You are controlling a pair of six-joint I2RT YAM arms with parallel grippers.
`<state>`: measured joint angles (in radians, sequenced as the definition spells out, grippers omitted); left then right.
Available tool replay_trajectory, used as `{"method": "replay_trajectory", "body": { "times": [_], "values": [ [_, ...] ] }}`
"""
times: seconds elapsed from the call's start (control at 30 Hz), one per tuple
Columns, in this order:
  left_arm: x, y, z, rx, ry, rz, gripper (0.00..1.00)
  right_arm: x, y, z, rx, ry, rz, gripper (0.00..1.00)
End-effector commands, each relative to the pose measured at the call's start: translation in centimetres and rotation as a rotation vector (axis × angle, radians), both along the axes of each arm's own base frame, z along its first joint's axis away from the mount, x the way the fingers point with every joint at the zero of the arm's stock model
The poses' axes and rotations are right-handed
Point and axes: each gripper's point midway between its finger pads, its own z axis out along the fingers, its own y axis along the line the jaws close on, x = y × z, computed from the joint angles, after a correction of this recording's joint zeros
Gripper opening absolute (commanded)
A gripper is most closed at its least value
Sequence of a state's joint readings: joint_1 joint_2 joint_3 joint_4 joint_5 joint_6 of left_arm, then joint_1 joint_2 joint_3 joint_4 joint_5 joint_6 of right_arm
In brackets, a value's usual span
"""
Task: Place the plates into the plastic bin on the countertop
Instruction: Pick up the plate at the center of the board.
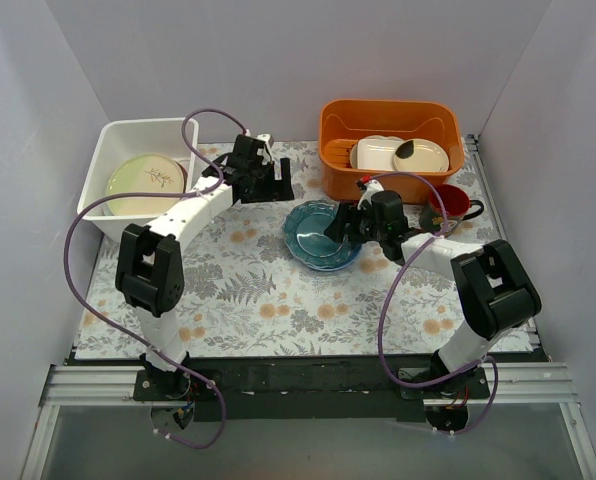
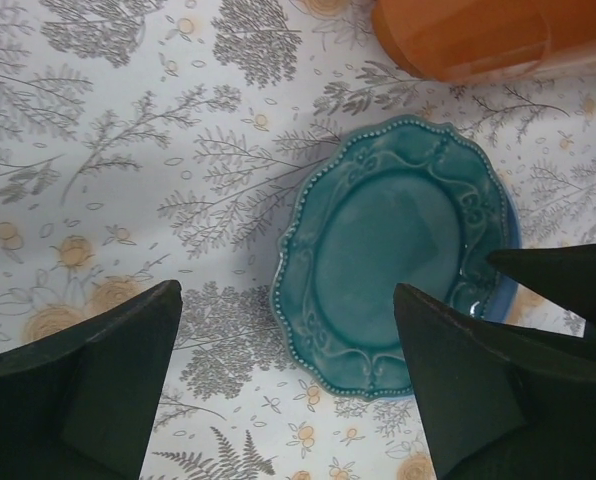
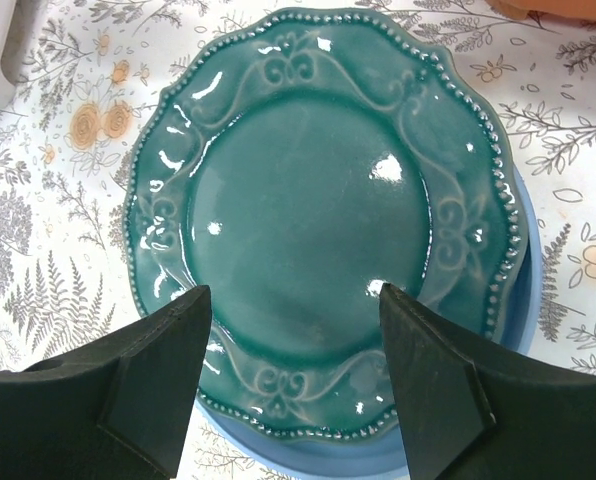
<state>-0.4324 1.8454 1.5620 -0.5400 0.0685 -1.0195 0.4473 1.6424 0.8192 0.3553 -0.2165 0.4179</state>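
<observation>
Right fingers (image 3: 128, 390) wide apart above teal plate (image 3: 308, 200), gripping nothing | left fingers (image 2: 78, 390) wide apart, empty, over countertop (image 2: 128, 150)

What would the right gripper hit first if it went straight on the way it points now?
Most likely the teal plate: the right gripper, jaws open, points down at its near rim with nothing between. A blue plate lies under it. How near the fingertips are is unclear.

Orange tub (image 1: 398, 186) close behind teal plate (image 1: 316, 236)
</observation>
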Motion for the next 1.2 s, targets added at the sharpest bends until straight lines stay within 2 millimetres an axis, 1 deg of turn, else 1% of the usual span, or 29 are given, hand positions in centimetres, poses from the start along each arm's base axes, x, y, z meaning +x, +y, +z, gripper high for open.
{"method": "replay_trajectory", "body": {
  "times": [0.0, 0.1, 0.2, 0.3, 0.37, 0.43, 0.5, 0.57, 0.77, 1.0, 1.17],
  "values": [
    [-0.8, -2.3, -0.5, -0.098, 0.048, -0.075, 0.81, 0.2, -0.8, 1.1, -0.02, -0.045, -0.022, 0.75],
    [-0.9, -2.6, -1.6, -0.108, 0.08, -0.076, 0.74, 0.3, -1.6, 0.9, -0.042, -0.037, -0.048, 0.75],
    [-0.8, -2.4, -2.5, -0.104, 0.113, -0.064, 0.73, 0.5, -2.8, 0.6, -0.081, -0.036, -0.082, 0.74],
    [-0.7, -2.3, -3.0, -0.103, 0.13, -0.059, 0.7, 0.7, -3.7, 0.3, -0.119, -0.032, -0.112, 0.74],
    [-0.9, -2.5, -3.7, -0.108, 0.153, -0.066, 0.68, 0.8, -4.1, 0.4, -0.135, -0.036, -0.125, 0.74],
    [-0.9, -2.6, -4.5, -0.11, 0.173, -0.07, 0.66, 0.8, -4.5, 0.0, -0.16, -0.026, -0.14, 0.74],
    [-1.1, -2.9, -4.7, -0.12, 0.187, -0.079, 0.66, 0.9, -4.7, -0.3, -0.174, -0.019, -0.147, 0.73],
    [-1.2, -3.0, -5.0, -0.121, 0.196, -0.081, 0.65, 1.0, -4.6, -0.5, -0.171, -0.014, -0.144, 0.73],
    [-1.3, -3.1, -5.7, -0.122, 0.214, -0.085, 0.64, 1.2, -4.2, -2.1, -0.182, 0.03, -0.13, 0.72],
    [-1.9, -3.6, -6.7, -0.146, 0.254, -0.101, 0.59, 1.4, -3.8, -3.9, -0.199, 0.083, -0.114, 0.7],
    [-2.2, -4.0, -7.3, -0.162, 0.28, -0.114, 0.51, 1.6, -3.4, -4.6, -0.197, 0.104, -0.094, 0.7]
  ]
}}
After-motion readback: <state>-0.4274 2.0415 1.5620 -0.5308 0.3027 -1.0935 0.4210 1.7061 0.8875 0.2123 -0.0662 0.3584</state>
